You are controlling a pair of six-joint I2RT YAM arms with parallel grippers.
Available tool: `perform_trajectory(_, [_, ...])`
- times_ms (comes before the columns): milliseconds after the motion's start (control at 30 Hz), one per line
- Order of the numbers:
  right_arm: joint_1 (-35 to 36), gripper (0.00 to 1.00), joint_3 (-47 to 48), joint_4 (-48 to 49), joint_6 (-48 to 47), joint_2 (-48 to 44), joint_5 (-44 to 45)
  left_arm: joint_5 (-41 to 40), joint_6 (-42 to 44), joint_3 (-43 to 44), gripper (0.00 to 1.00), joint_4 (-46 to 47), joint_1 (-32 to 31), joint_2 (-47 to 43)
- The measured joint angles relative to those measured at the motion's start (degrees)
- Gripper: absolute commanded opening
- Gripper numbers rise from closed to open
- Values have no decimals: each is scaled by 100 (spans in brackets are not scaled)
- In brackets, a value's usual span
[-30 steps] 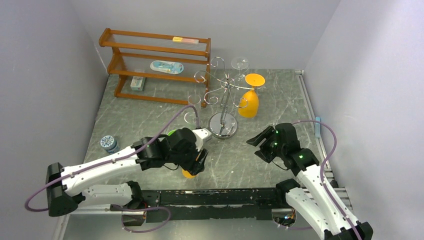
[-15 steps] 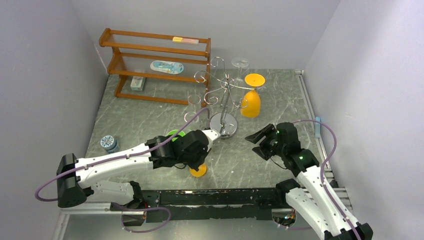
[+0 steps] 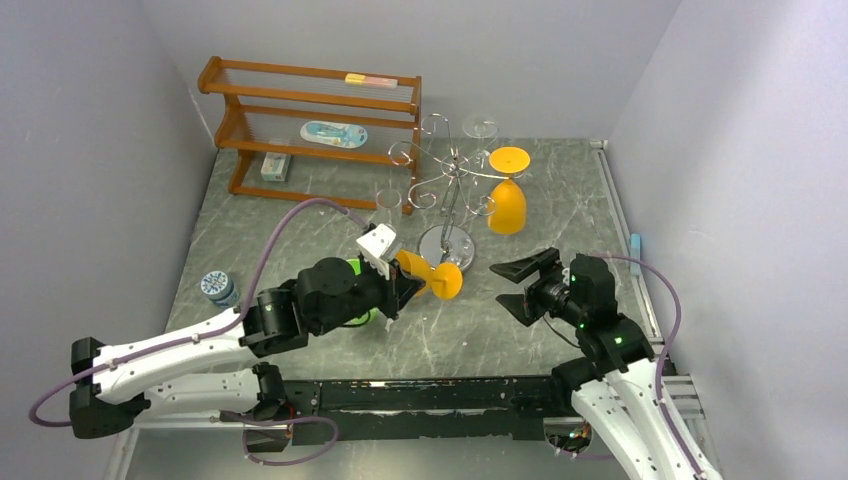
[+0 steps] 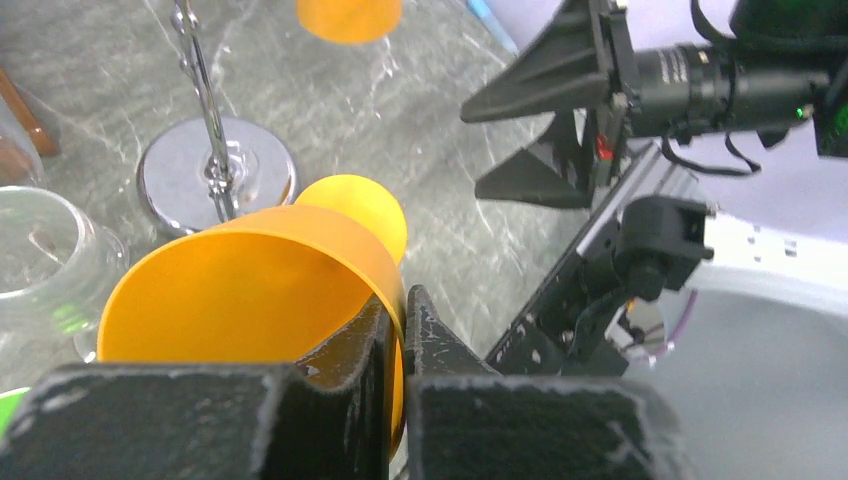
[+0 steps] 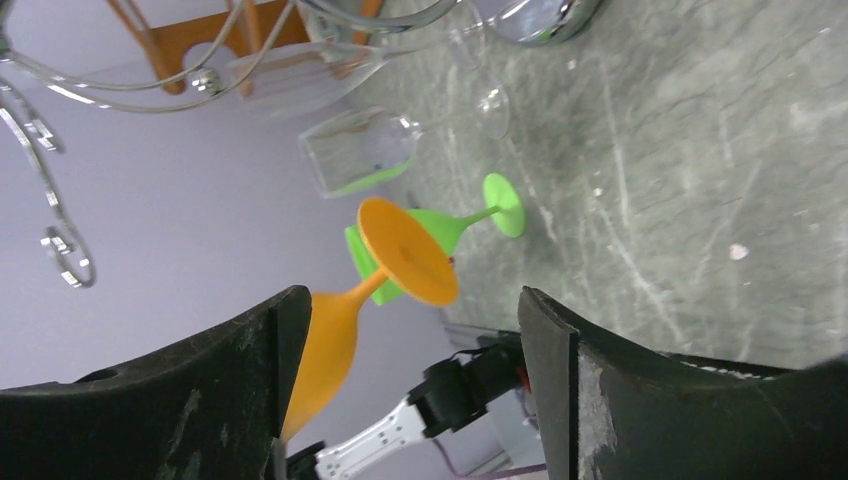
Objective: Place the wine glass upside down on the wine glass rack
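My left gripper [image 3: 392, 276] [image 4: 403, 312] is shut on the rim of an orange wine glass [image 3: 426, 273] [image 4: 250, 290], one finger inside the bowl and one outside. The glass is off the table and lying sideways, with its foot pointing right. My right gripper [image 3: 512, 284] [image 5: 400, 320] stands open just right of that foot and is not touching it. In the right wrist view the orange glass [image 5: 332, 345] hangs between and beyond the fingers. The chrome wine glass rack [image 3: 447, 190] [image 4: 215, 175] stands behind. A second orange glass [image 3: 508, 205] hangs upside down on it.
A green glass [image 3: 352, 268] [image 5: 470, 220] stands on the table under my left arm. A clear glass [image 3: 388, 206] stands left of the rack base, and another clear glass [image 3: 481, 127] hangs at the rack's back. A wooden shelf [image 3: 310, 130] stands at the back left. A patterned tin [image 3: 217, 287] sits at the left.
My left gripper shut on the orange glass's rim, lifted it off the table and swung it up and right. My right gripper opened wider and turned toward the glass.
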Motion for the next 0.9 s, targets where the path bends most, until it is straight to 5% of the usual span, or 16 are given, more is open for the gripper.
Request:
perform_trajectory(167, [0, 78, 17, 114, 564, -214, -216, -479, -17, -315, 5, 1040, -138, 282])
perform_trajectory(533, [-2, 52, 417, 68, 1399, -157, -85, -1569, 463, -437, 5, 3279, -1023, 1272])
perform_trajectory(900, [-2, 38, 413, 243, 1661, 264, 79, -2157, 1113, -437, 5, 4564, -1569, 2002])
